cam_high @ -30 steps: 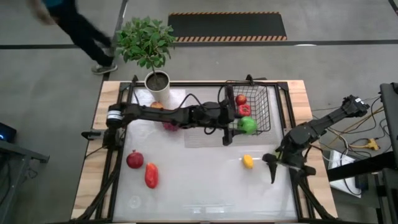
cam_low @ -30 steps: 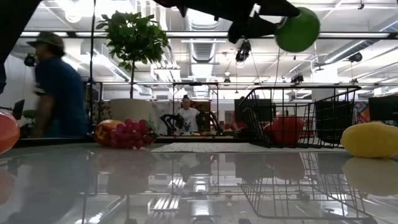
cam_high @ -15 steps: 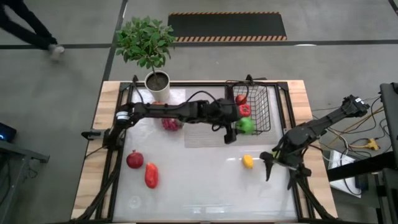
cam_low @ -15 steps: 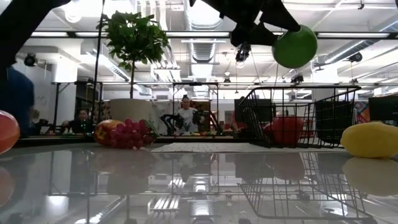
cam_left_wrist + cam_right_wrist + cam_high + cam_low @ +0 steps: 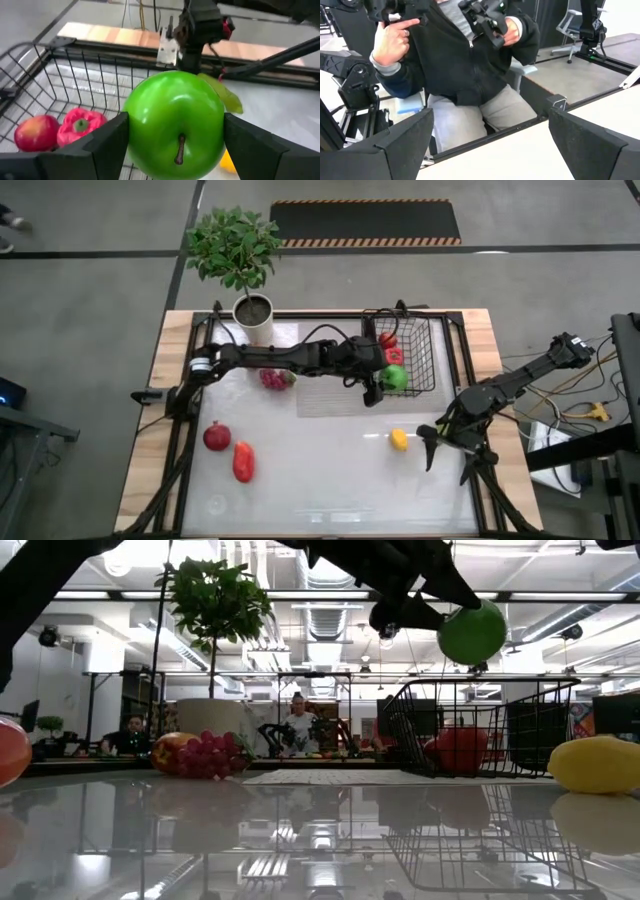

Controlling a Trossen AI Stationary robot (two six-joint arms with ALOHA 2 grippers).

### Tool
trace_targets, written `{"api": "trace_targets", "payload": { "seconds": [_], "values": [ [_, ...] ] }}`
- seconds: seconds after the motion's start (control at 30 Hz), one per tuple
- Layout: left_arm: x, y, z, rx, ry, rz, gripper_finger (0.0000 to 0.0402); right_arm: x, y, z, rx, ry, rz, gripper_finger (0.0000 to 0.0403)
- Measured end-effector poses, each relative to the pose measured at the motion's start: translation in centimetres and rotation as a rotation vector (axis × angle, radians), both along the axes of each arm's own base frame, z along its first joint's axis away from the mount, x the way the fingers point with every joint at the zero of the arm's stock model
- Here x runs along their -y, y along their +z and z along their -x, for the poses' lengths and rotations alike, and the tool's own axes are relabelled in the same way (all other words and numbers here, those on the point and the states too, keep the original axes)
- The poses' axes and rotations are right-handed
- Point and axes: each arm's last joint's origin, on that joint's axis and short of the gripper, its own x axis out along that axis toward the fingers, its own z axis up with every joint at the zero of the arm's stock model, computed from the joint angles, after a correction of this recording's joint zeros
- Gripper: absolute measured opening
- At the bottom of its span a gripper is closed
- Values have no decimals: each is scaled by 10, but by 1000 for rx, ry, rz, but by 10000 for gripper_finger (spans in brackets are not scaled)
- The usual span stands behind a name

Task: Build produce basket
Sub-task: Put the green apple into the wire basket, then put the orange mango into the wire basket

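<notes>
Left end effector (image 5: 175,145) clamps green apple (image 5: 396,377) over basket (image 5: 430,355) front rim. Release here: apple could clip the wire, roll onto tabletop (image 5: 320,470). Right end effector (image 5: 437,448) open, idle near lemon (image 5: 399,440).

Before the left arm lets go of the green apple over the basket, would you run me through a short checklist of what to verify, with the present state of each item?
1. Grip: left gripper is shut on the green apple, a finger on each side. Ok.
2. Height: in the low view the apple hangs above the basket's rim. Ok.
3. Position: from above, the apple sits at the near edge of the basket; whether it is fully inside the rim, cannot tell.
4. Landing space: red apple and red pepper lie to one side, bare mesh beside them. Ok.
5. Right gripper: open, off by the lemon, apart from the basket. Ok.
</notes>
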Motion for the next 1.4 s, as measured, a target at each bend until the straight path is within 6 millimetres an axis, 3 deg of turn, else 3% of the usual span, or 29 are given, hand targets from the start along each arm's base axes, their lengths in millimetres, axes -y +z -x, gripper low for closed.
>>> {"api": "trace_targets", "payload": {
  "seconds": [0.2,0.33,0.53,0.9,1.2,1.4],
  "values": [
    [-7,-21,-7,-52,100,-47,273,0,-1,-1,-11,-45,3,376],
    [-21,-24,-6,-53,208,-105,273,1,-1,-1,-9,-53,4,376],
    [-37,-24,-4,-66,235,-110,273,1,-1,-1,-10,-53,4,376],
    [-37,-37,-1,-100,227,-15,275,1,-1,-1,-10,-55,4,376],
    [-41,-46,1,-113,273,47,321,1,-1,-3,-23,-108,6,376],
    [-41,-46,1,-109,275,45,329,1,-1,-3,-22,-107,6,376]
  ]
}}
